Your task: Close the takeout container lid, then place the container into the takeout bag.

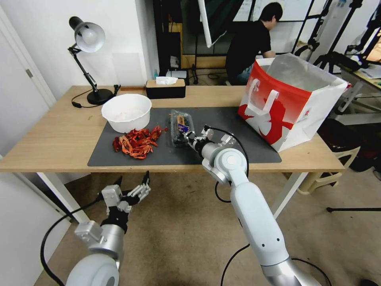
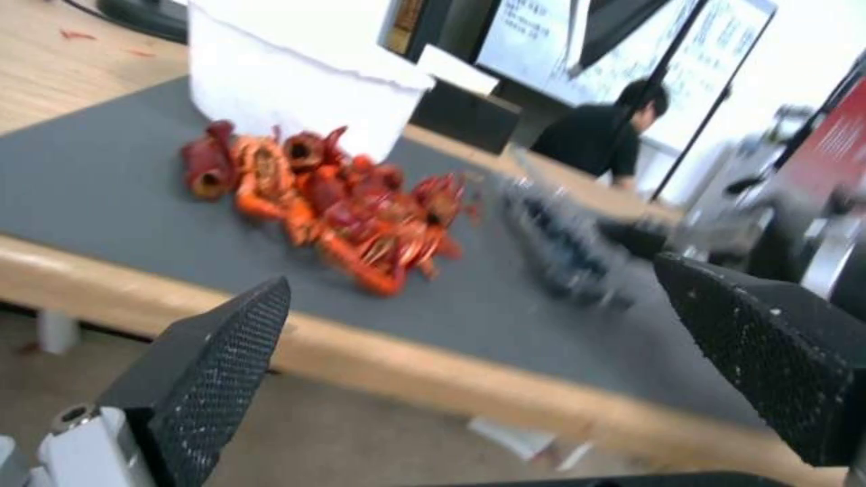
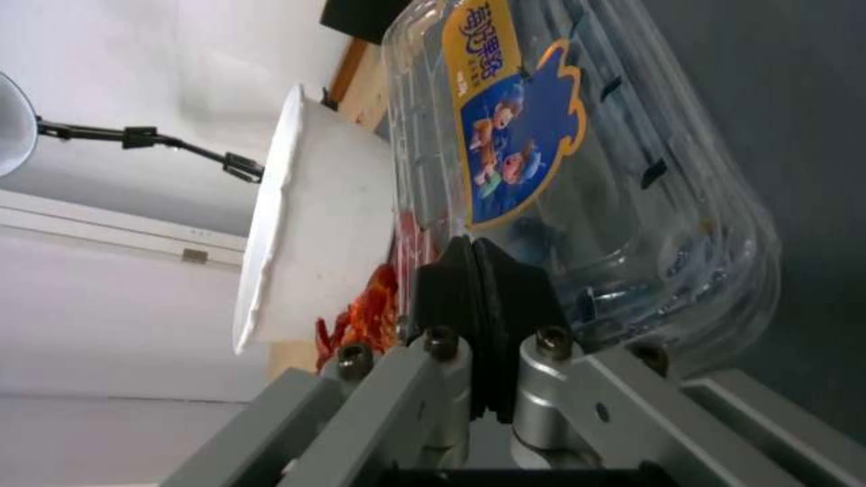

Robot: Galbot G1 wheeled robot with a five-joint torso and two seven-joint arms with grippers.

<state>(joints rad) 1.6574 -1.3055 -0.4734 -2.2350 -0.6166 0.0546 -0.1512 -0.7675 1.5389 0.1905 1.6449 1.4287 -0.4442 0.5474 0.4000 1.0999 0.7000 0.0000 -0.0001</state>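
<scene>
The takeout container (image 1: 179, 126), a clear clamshell, lies on the dark mat (image 1: 238, 151). Its lid (image 3: 541, 135) is down over the tray and carries a blue and yellow label. My right gripper (image 1: 185, 138) is at the container's near end, and its black pads (image 3: 473, 284) are pressed together on the rim there. The red-and-white takeout bag (image 1: 293, 99) stands open at the table's right end. My left gripper (image 1: 135, 186) is open just in front of the table's front edge, with nothing between its fingers (image 2: 216, 365). From there the container (image 2: 568, 250) looks blurred.
A white bowl (image 1: 127, 111) and a pile of red crayfish shells (image 1: 137, 143) sit on the mat to the left of the container. A desk lamp (image 1: 89, 59) and a tissue box (image 1: 165, 88) stand at the back of the table.
</scene>
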